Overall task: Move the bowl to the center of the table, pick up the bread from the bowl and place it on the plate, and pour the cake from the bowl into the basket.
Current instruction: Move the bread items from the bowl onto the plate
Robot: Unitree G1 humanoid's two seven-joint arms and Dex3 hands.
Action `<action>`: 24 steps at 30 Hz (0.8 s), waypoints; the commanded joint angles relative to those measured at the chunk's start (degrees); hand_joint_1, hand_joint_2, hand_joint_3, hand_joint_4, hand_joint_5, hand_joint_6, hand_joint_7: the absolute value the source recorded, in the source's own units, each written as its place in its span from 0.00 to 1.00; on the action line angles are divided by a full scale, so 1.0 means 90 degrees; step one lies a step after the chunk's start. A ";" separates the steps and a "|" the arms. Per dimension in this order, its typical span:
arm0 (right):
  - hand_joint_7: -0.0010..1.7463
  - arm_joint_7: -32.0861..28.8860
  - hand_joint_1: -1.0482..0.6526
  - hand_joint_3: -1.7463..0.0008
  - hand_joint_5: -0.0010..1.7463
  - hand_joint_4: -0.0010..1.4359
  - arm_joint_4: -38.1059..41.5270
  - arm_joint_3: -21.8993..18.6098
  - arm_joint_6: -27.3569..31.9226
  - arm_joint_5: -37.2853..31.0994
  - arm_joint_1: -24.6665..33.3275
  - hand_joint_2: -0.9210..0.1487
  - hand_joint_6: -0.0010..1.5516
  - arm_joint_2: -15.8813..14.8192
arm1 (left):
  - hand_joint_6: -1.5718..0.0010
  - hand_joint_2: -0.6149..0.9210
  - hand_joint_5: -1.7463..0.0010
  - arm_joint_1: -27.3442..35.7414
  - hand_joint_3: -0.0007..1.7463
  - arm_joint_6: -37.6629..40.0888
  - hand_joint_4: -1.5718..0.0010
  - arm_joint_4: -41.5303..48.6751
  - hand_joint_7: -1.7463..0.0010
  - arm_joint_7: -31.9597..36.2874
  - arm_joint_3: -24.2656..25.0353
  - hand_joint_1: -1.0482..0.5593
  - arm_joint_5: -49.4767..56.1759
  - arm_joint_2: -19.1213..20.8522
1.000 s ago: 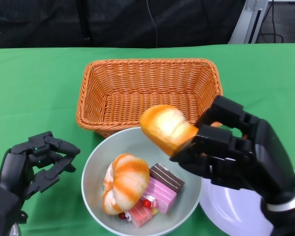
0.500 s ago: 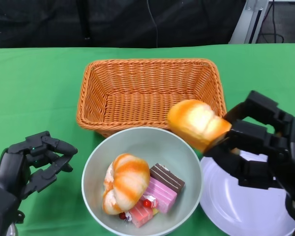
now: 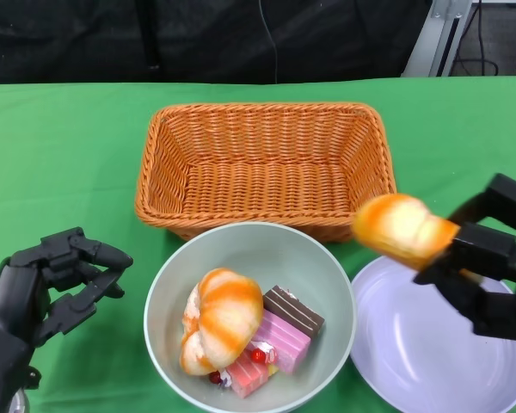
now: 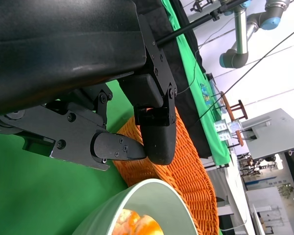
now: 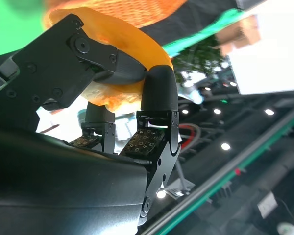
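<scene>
A: What is at the far left?

B: The left hand [image 3: 47, 280], low over the green table [image 3: 60, 155], just left of the bowl [image 3: 168, 297]. Its fingers are partly curled and apart, with nothing in them. The left wrist view shows the same: fingertips [image 4: 120, 147] close to one another but not gripping anything.

A: And the bowl?

B: It sits near the front of the table, just before the basket [image 3: 262, 163]. Inside lie a round orange-and-white bun [image 3: 219, 318] on the left, a brown layered cake [image 3: 292, 311] and a pink cake [image 3: 275, 337] to its right, and a small red-topped piece at the front.

A: The basket?

B: Orange wicker, behind the bowl, and the plate's [image 3: 430, 353] left edge lies just beside the bowl's right rim.

A: What does the right hand have?

B: The right hand [image 3: 490, 267] grips a bread [image 3: 402, 228], lifted above the plate's far left edge, near the basket's right corner. In the right wrist view, the fingers [image 5: 159, 88] press on it from both sides.
</scene>
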 commanded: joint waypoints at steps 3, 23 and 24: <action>0.62 -0.0972 0.58 0.50 0.74 0.65 0.0643 -0.0134 -0.0155 -0.0531 -0.0030 0.37 0.56 -0.0462 | 0.35 1.00 0.32 0.0017 0.11 0.0041 0.42 -0.0163 0.55 -0.0094 0.0061 0.49 -0.0182 0.0071; 0.53 -0.3320 0.55 0.83 0.73 0.65 0.2157 0.1311 0.0743 -0.1875 -0.0515 0.13 0.58 -0.1495 | 0.36 1.00 0.29 0.0116 0.12 0.0219 0.43 -0.0605 0.53 -0.0009 0.0055 0.49 -0.0246 -0.0048; 0.53 -0.3296 0.55 0.83 0.73 0.64 0.2199 0.1389 0.0769 -0.1854 -0.0519 0.12 0.58 -0.1532 | 0.36 1.00 0.30 0.0114 0.12 0.0190 0.43 -0.0598 0.53 0.0010 0.0056 0.49 -0.0223 -0.0049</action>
